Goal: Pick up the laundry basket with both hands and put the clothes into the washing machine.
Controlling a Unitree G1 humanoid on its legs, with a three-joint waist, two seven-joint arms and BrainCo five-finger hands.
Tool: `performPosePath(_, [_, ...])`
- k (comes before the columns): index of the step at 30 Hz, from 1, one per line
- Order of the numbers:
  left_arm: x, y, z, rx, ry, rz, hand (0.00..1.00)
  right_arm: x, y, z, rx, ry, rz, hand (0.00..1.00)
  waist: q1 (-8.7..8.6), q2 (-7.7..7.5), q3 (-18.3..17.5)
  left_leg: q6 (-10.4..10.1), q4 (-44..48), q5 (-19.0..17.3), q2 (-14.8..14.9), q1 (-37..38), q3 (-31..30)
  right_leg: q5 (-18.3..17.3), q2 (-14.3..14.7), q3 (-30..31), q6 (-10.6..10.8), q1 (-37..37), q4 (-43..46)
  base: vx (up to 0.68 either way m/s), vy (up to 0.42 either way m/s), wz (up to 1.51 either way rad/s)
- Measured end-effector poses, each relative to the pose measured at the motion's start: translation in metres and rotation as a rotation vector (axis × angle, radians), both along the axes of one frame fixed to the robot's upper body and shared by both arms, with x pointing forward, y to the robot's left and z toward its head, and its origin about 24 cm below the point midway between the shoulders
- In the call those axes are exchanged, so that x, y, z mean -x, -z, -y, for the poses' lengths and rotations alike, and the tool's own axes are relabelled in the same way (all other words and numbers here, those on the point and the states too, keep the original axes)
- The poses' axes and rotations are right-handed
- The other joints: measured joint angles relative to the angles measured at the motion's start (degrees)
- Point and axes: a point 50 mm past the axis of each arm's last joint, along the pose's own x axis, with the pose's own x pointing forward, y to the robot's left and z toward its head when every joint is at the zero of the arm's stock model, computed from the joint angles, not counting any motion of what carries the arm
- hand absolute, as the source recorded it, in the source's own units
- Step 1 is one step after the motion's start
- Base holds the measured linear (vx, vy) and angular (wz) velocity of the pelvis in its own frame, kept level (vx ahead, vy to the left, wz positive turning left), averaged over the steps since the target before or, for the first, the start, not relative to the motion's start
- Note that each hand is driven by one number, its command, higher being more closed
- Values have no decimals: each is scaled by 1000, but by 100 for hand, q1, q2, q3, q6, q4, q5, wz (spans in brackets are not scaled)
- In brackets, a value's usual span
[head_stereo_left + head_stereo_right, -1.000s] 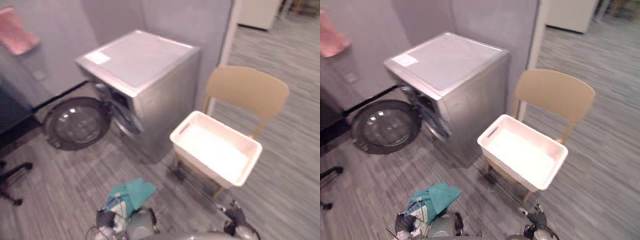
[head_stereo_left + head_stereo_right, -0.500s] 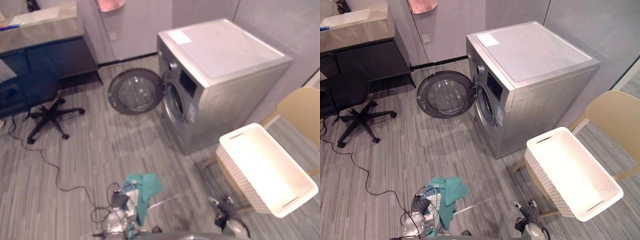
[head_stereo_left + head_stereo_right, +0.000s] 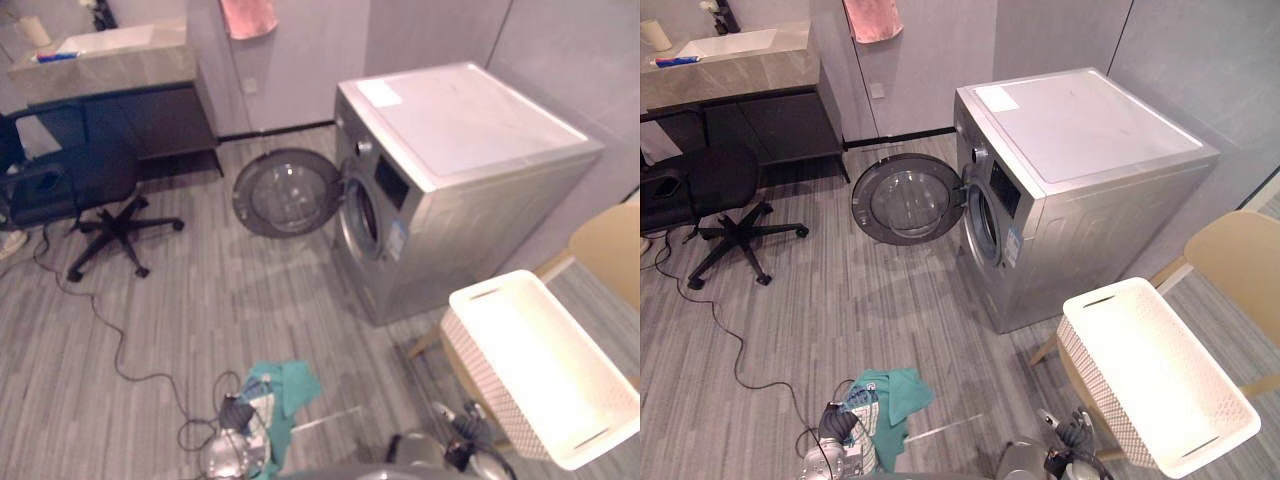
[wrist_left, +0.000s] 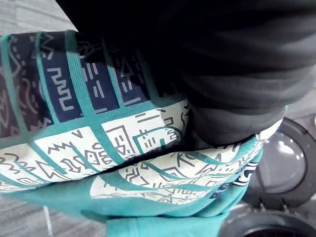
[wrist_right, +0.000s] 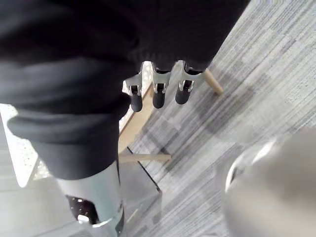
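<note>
My left hand point(image 3: 837, 427) hangs low at my left side, shut on a teal patterned cloth point(image 3: 892, 395) that bunches over it; the same cloth point(image 4: 98, 148) lies tight against the hand's dark cover, hiding the fingers. The white laundry basket point(image 3: 545, 370) stands empty on a beige chair point(image 3: 612, 252) to my right. My right hand point(image 5: 156, 91) hangs beside that chair with relaxed fingers and holds nothing. The silver washing machine point(image 3: 455, 150) stands ahead, its round door point(image 3: 285, 193) swung wide open to the left of the drum opening point(image 3: 360, 215).
A black office chair point(image 3: 90, 185) stands at the far left before a dark counter with a sink point(image 3: 110, 60). A pink towel point(image 3: 248, 15) hangs on the back wall. Open grey floor lies between me and the machine's door.
The whole picture has swung left and pulled back, so the camera moved. The basket stays on the chair, and the cloth stays in my left hand.
</note>
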Motion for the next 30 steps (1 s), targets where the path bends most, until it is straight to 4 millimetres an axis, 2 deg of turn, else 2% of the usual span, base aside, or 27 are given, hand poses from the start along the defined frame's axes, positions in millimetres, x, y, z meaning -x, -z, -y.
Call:
performPosePath(1, [-10, -3, 10, 6, 50, 21, 100, 6, 2, -2, -13, 18, -8, 0, -57, -101, 6, -59, -24, -35, 30, 94, -191, 216, 0, 130, 233, 32, -915, 153, -302, 106])
performPosePath(2, [-14, -4, 14, 5, 73, 34, 100, 8, 2, -4, -19, 22, -13, 0, -61, -171, -7, -85, -52, -28, 18, 116, -281, 309, -46, 242, 300, 65, -1305, 230, -360, 114])
performPosePath(3, [-21, -7, 20, 5, 105, 54, 100, 9, 3, -8, -31, 27, -15, 0, -98, -321, -42, -257, -132, 10, -7, 174, -460, 621, -128, 376, 333, 147, -1735, 237, -319, 97])
performPosePath(4, [-27, -9, 26, 8, 132, 66, 100, 10, 4, -12, -45, 37, -13, 0, -168, -324, -89, -522, -237, 82, 79, 260, -619, 941, -10, 301, 288, 229, -1747, 300, -391, 89])
performPosePath(5, [-29, -10, 31, 13, 151, 74, 100, 8, 3, -12, -44, 39, 0, 0, -178, -254, -125, -594, -234, 98, 201, 268, -686, 911, 100, 293, 239, 229, -1741, 320, -368, 57])
performPosePath(6, [-33, -12, 40, 20, 186, 89, 100, 3, 0, -13, -43, 45, 32, 0, -143, -119, -167, -607, -172, 90, 391, 237, -775, 825, 324, 277, 99, 272, -1761, 318, -344, 18])
performPosePath(8, [-34, -13, 51, 39, 214, 95, 100, -3, -3, -13, -48, 72, 63, 0, -164, -7, -200, -608, 115, 91, 585, 245, -904, 727, 570, 140, -60, 502, -1909, 328, -300, 0])
performPosePath(9, [-33, -14, 57, 50, 224, 96, 100, -1, -3, -14, -62, 88, 64, 0, -182, 36, -232, -694, 665, 29, 681, 120, -895, 665, 689, 58, -152, 737, -2027, 344, -211, 27])
performPosePath(10, [-34, -15, 62, 56, 252, 104, 100, -1, -3, -12, -62, 102, 68, 0, -233, 25, -229, -962, 1783, -151, 770, -239, -898, 557, 697, -65, -198, 952, -2058, 342, -188, 38])
performPosePath(11, [-36, -18, 64, 58, 260, 120, 100, 0, -3, -11, -63, 111, 69, 0, -247, 17, -229, -1044, 2425, -195, 826, -485, -927, 531, 698, -98, -223, 1039, -2061, 261, -109, 41])
performPosePath(12, [-37, -21, 66, 64, 264, 139, 100, -1, -5, -9, -55, 117, 83, 0, -283, 65, -216, -1510, 3798, -43, 912, -1024, -1079, 470, 727, -170, -275, 1215, -2064, 252, -55, 18])
performPosePath(13, [-38, -23, 67, 66, 267, 148, 100, -2, -10, -6, -39, 120, 109, 0, -283, 108, -181, -1803, 5005, 184, 1040, -1426, -1098, 400, 774, -206, -329, 1420, -2061, 253, -22, 6])
performPosePath(15, [-37, -22, 67, 65, 264, 147, 100, -6, -14, -1, -20, 117, 135, 0, -268, 131, -173, -1787, 6053, 193, 1165, -1717, -791, 277, 785, -85, -529, 1766, -2068, 235, 29, -19])
performPosePath(16, [-37, -23, 67, 67, 261, 153, 100, -7, -14, 0, -19, 119, 138, 0, -248, 121, -167, -1675, 6243, 129, 1312, -1800, -494, 215, 786, 75, -533, 1950, -2138, 234, 63, -61])
performPosePath(17, [-38, -25, 65, 61, 261, 162, 100, -11, -15, -1, -21, 117, 147, 0, -139, 108, -168, -1341, 6076, -12, 1480, -1895, -245, 199, 784, 307, -518, 2040, -2215, 163, 73, -76])
performPosePath(18, [-39, -26, 64, 59, 258, 168, 100, -13, -16, -2, -23, 114, 150, 0, -97, 96, -168, -1143, 5906, -126, 1550, -1971, -176, 194, 779, 459, -509, 2045, -2230, 142, 77, -79])
performPosePath(19, [-39, -27, 64, 58, 257, 173, 100, -14, -16, -3, -25, 107, 153, 0, -49, 79, -170, -993, 5680, -213, 1596, -2043, -162, 185, 758, 608, -494, 2041, -2234, 200, 161, -124])
performPosePath(20, [-38, -27, 58, 52, 242, 175, 100, -16, -16, -5, -28, 97, 154, 0, 10, -29, -130, -752, 4737, -346, 1782, -2167, -246, 134, 645, 1027, -376, 1991, -2203, 213, 191, -113])
performPosePath(21, [-37, -27, 56, 49, 236, 173, 100, -17, -16, -6, -30, 94, 155, 0, 4, -62, -127, -736, 4535, -348, 1819, -2177, -276, 114, 620, 1104, -342, 1980, -2179, 270, 277, -136])
performPosePath(23, [-34, -24, 45, 44, 183, 163, 100, -13, -12, -8, -23, 73, 125, 0, -11, -275, -155, -478, 2908, -95, 1982, -2209, -900, -138, 375, 1677, -27, 1746, -1819, 251, 314, -106])
performPosePath(24, [-34, -24, 44, 48, 170, 163, 100, -11, -11, -5, -11, 72, 110, 0, -10, -282, -152, -573, 2647, -25, 2000, -2241, -1152, -205, 330, 1798, 54, 1697, -1729, 294, 412, -95])
performPosePath(25, [-34, -24, 43, 52, 155, 164, 100, -5, -9, 1, 8, 78, 81, 0, -31, -283, -154, -782, 2317, 107, 2012, -2313, -1524, -317, 200, 1990, 278, 1655, -1597, 325, 525, -83])
performPosePath(26, [-33, -24, 43, 54, 143, 163, 100, -1, -7, 6, 22, 77, 57, 0, -30, -253, -171, -820, 2155, 313, 1998, -2272, -1538, -453, 53, 2183, 536, 1646, -1548, 319, 575, -77])
performPosePath(27, [-32, -23, 44, 58, 142, 160, 100, 1, -6, 8, 28, 77, 50, 0, -16, -190, -200, -872, 2138, 465, 1970, -2267, -1496, -517, 4, 2281, 642, 1679, -1568, 322, 669, -77])
performPosePath(28, [-29, -22, 48, 71, 144, 151, 100, 4, -7, 15, 42, 97, 48, 0, -7, -6, -283, -942, 2028, 934, 1796, -2218, -1355, -591, -120, 2392, 913, 1779, -1663, 327, 738, -55])
performPosePath(29, [-27, -22, 49, 71, 149, 148, 100, 6, -7, 19, 46, 117, 42, 0, -17, 40, -352, -1389, 2019, 656, 1738, -2193, -1220, -634, -186, 2456, 1094, 1834, -1703, 426, 833, -24])
performPosePath(30, [-28, -20, 39, 31, 176, 138, 100, 13, 3, 2, -20, 155, 4, 0, -89, -366, -456, -1235, 2224, 495, 1206, -2173, -988, -539, -790, 2526, 1191, 1927, -1752, 435, 741, 10])
